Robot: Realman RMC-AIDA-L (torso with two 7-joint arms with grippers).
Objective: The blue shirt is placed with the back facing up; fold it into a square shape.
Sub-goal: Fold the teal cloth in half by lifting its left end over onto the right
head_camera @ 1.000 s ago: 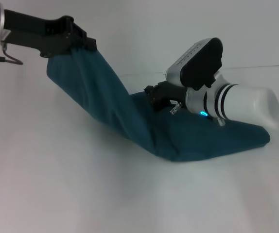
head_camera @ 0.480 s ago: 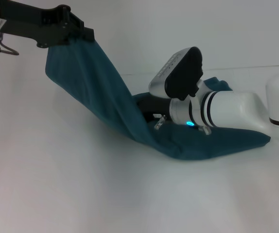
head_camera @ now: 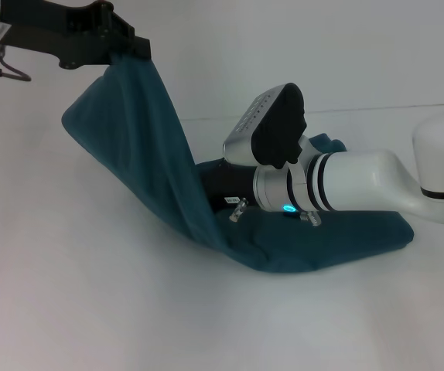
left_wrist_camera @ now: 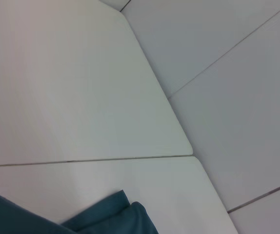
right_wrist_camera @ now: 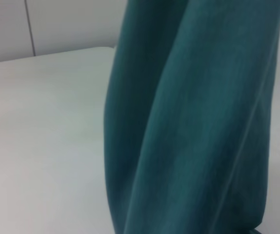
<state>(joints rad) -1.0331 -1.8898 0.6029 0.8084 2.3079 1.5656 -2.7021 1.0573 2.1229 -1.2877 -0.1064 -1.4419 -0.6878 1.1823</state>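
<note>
The blue shirt [head_camera: 160,170] is half up in the air and half lying on the white surface [head_camera: 90,309]; the left pincer [head_camera: 133,48] is high above the surface, closed tight on one top corner of the shirt, and the cloth hangs down from it in a long slanting sheet; the low end of that sheet meets the rest of the shirt, which lies flat in a heap on the surface; the right pincer [head_camera: 214,182] is down low, right against the shirt, tucked behind the hanging sheet where it bends into the flat part; the cloth hides its tips, so I cannot tell if it is open or closed; the right arm lies across the top of the flat part of the shirt; in the right wrist view the shirt [right_wrist_camera: 193,117] hangs in tall folds very close by; in the left wrist view a bit of the shirt [left_wrist_camera: 106,217] lies on the surface.
</note>
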